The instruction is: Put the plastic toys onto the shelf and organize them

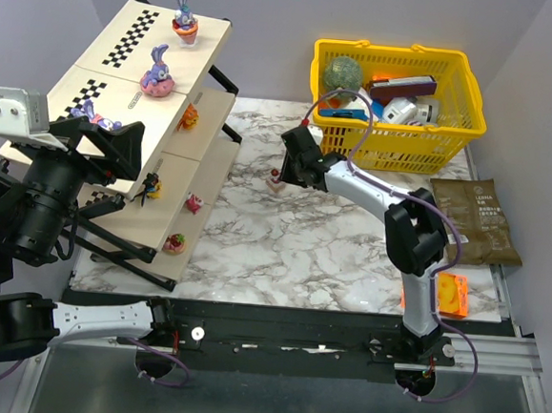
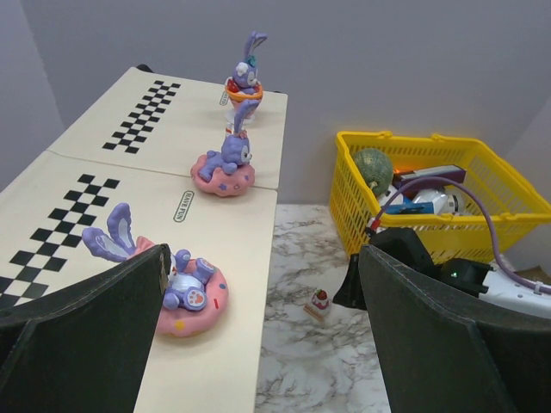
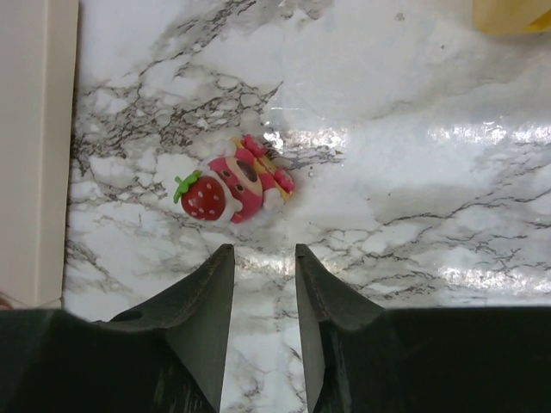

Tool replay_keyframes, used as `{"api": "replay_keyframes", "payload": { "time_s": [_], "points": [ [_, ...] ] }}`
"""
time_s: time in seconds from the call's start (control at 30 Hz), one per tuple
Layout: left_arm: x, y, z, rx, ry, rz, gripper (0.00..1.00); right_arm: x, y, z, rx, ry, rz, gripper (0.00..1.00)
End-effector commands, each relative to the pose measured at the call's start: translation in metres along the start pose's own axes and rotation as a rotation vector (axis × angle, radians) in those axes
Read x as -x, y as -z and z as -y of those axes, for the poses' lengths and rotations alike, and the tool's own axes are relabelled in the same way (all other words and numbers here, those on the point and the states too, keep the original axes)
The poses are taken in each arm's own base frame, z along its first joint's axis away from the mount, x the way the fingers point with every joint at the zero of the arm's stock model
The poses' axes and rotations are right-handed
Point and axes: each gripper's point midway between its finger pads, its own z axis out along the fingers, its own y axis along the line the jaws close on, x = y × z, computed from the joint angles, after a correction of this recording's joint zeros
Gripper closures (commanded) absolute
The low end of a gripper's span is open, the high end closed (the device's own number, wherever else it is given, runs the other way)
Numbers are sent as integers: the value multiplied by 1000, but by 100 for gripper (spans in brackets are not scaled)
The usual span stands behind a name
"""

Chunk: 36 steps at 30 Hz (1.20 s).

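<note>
The shelf (image 1: 114, 79) slants at the left. Three purple-eared rabbits sit on its top: one in a cup (image 1: 184, 15), one on a pink doughnut (image 1: 158, 75), and one (image 2: 185, 291) beside my left finger. Small toys stand on the lower tiers: an orange one (image 1: 189, 116), a black one (image 1: 151, 189), a pink one (image 1: 193, 202) and a red one (image 1: 174, 244). My left gripper (image 2: 263, 267) hangs wide open over the shelf's front corner, holding nothing. A red-and-pink strawberry toy (image 3: 232, 185) lies on the marble. My right gripper (image 3: 263, 251) is open just short of it, nothing between its fingers.
A yellow basket (image 1: 449, 134) with a green ball (image 1: 344, 73) and boxes stands at the back right. A brown packet (image 1: 476, 220) and an orange packet (image 1: 451, 295) lie along the right edge. The right arm (image 1: 373, 190) crosses the marble table (image 1: 282, 245).
</note>
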Motion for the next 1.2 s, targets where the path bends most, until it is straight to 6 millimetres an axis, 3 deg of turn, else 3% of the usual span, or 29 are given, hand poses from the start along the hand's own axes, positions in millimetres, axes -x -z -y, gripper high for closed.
{"api": "replay_keyframes", "payload": {
  "time_s": [0.0,0.17,0.6,1.17],
  "points": [
    [1,-1,-1,16,2,4,1,13,-22,17,-70,2,31,65],
    [1,0,-2,17,7,1,1,21,-32,27,-99,29,46,76],
    [0,0,0,6,18,2,1,14,-61,21,-88,81,18,80],
    [-2,0,2,-6,24,2,1,-36,-45,-9,41,86,-83,84]
  ]
}}
